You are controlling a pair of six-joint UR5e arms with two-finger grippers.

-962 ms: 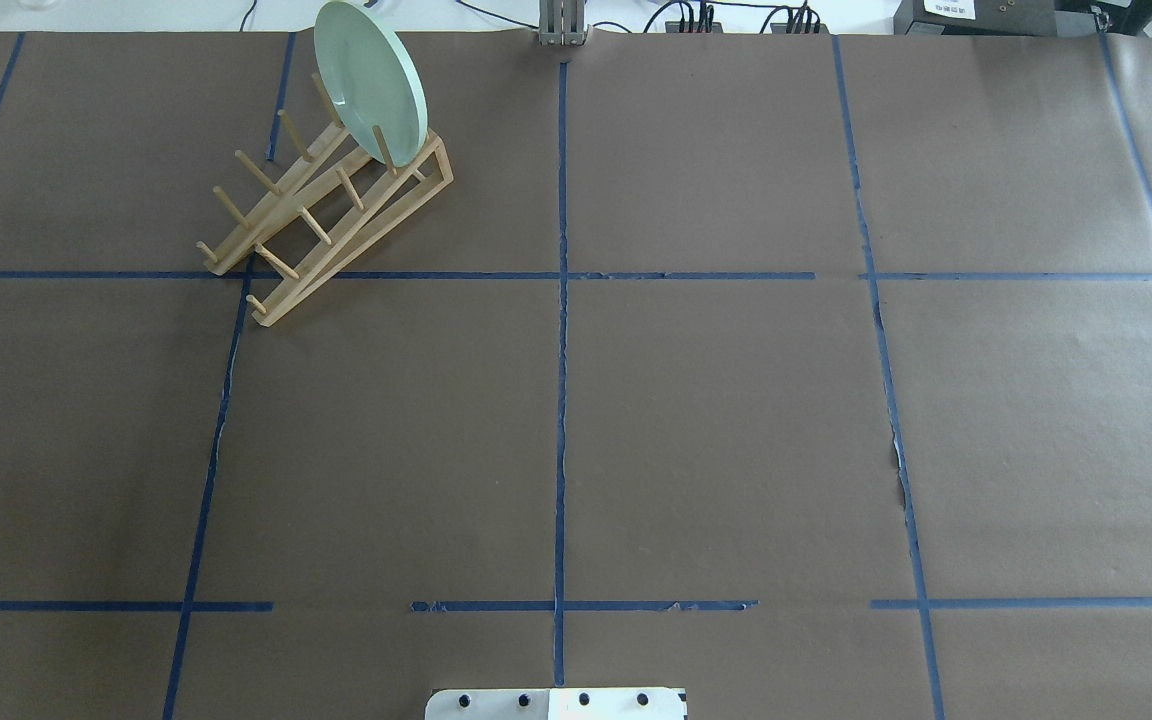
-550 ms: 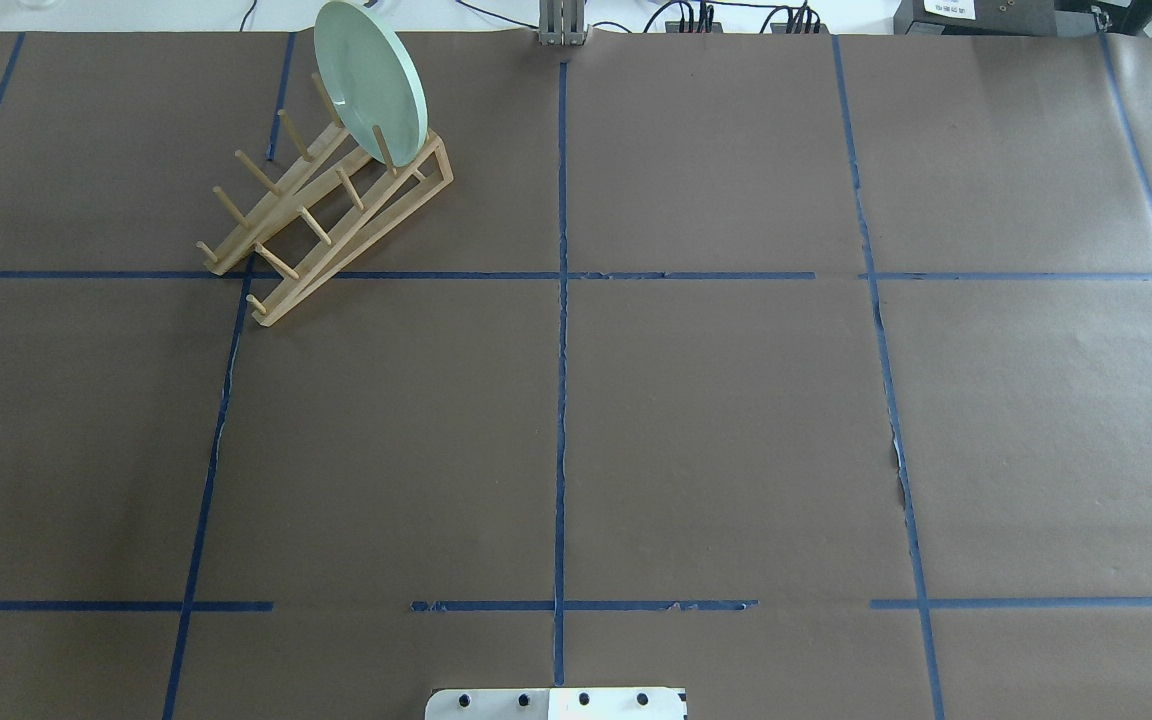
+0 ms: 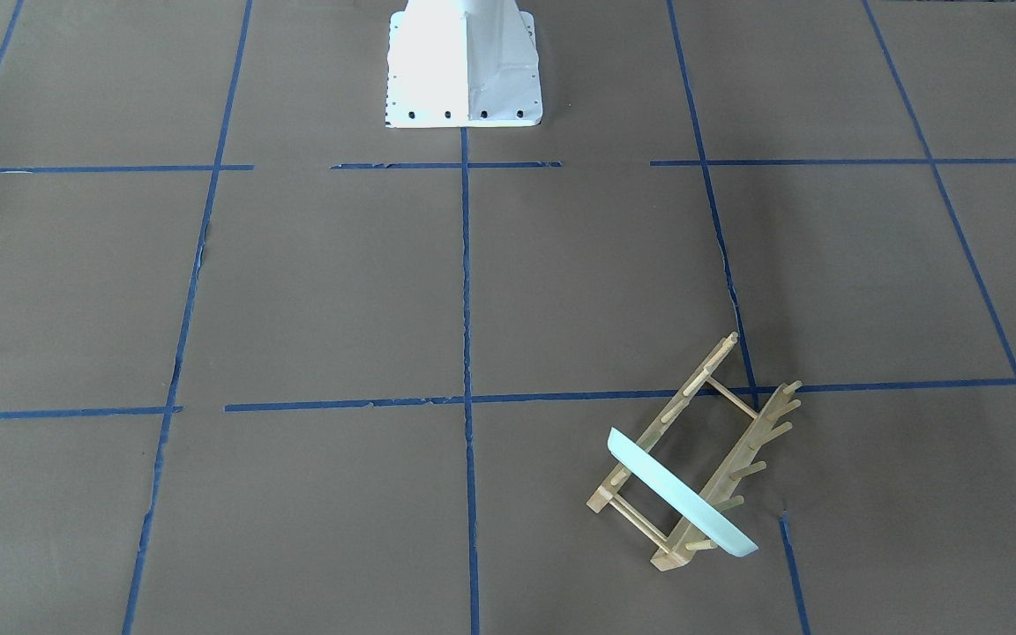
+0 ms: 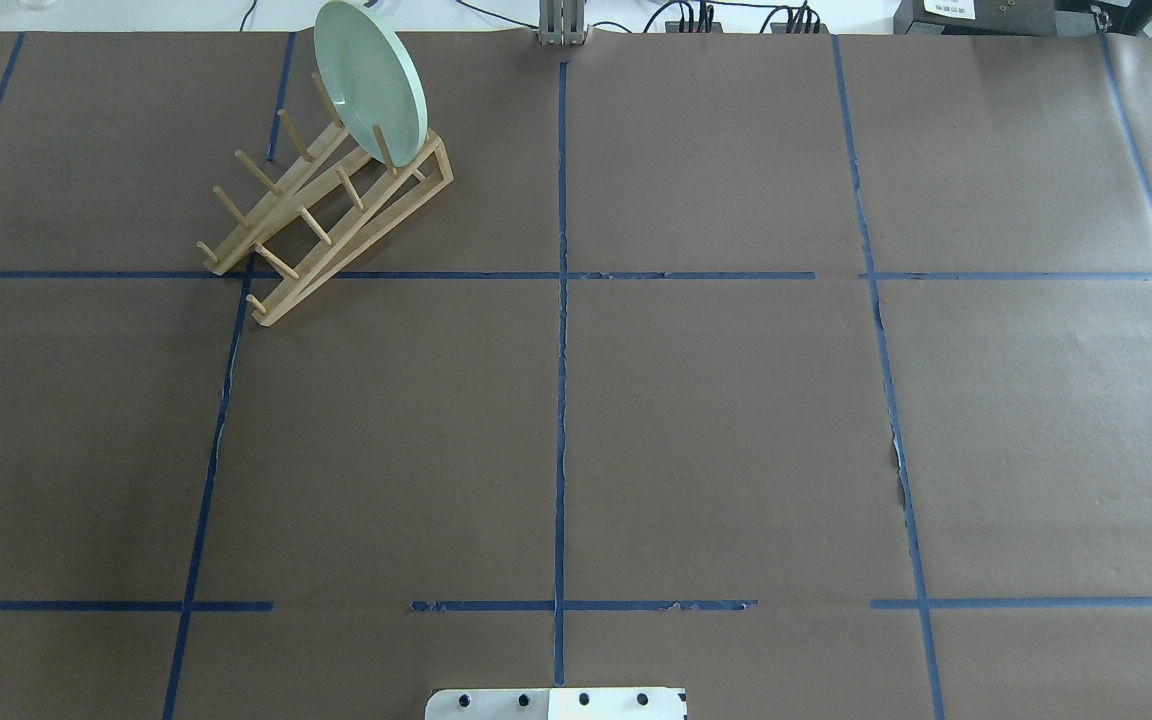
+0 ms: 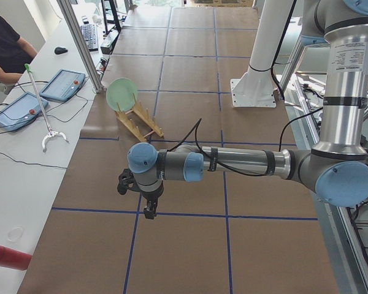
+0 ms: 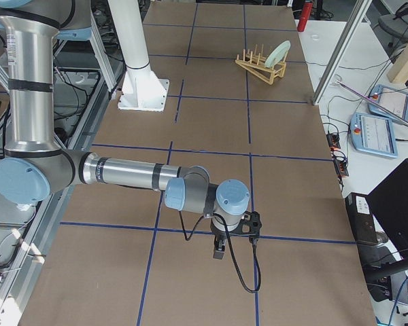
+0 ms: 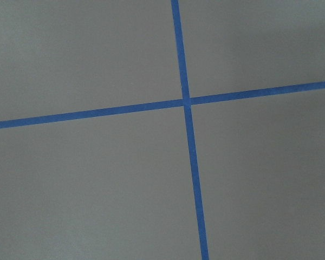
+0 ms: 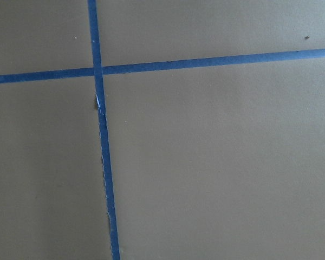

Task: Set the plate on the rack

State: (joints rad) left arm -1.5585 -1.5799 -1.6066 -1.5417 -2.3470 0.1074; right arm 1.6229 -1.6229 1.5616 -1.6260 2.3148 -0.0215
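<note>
The pale mint-green plate (image 4: pixel 371 80) stands on edge in the end slot of the light wooden rack (image 4: pixel 326 215), at the far left of the table. Both also show in the front view, plate (image 3: pixel 680 494) and rack (image 3: pixel 737 423). No gripper touches them. My left gripper (image 5: pixel 148 211) hangs over the brown table far from the rack (image 5: pixel 141 122). My right gripper (image 6: pixel 219 252) hangs over the table's other end, far from the plate (image 6: pixel 279 53). Both show only in the side views, so I cannot tell whether they are open or shut. The wrist views show only brown paper and blue tape.
The robot's white base (image 3: pixel 464 62) stands at the table's near-robot edge. An aluminium post (image 4: pixel 561 25) stands at the far edge. An operator (image 5: pixel 6 49), teach pendants (image 5: pixel 64 84) and a red cylinder (image 5: pixel 9 257) are on the side bench.
</note>
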